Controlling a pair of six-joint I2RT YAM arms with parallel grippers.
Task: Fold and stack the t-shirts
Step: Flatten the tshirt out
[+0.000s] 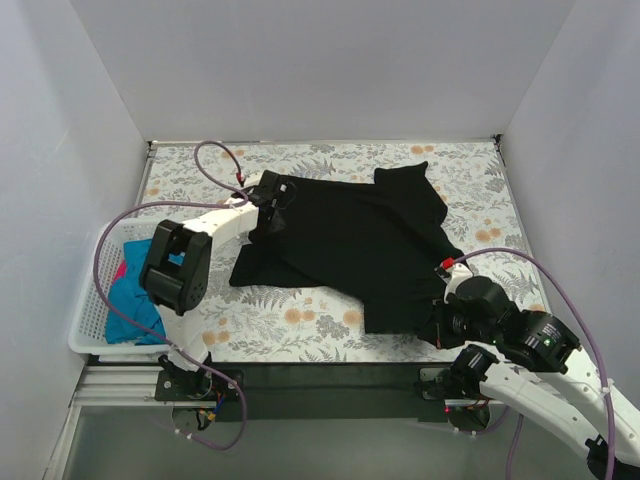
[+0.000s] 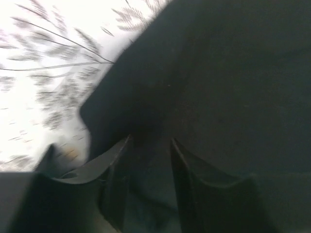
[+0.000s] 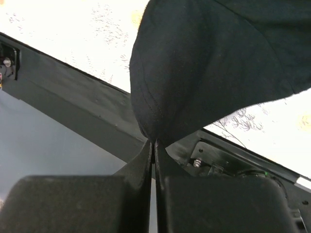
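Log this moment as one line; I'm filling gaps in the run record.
stage: folding black t-shirt | right gripper: shut on near corner | left gripper: closing at far-left edge | teal t-shirt: in basket

The right pincer (image 3: 154, 148) pinches a corner of the black t-shirt (image 3: 218, 58), fingers pressed together. The cloth rises toward 12 o'clock, above the floral table (image 3: 73, 34) and its dark edge.

A white plastic basket (image 1: 88, 318) sits at the left edge of the table (image 1: 330, 335). A floral-print cloth covers the table. Plain white walls (image 1: 320, 60) enclose the space.
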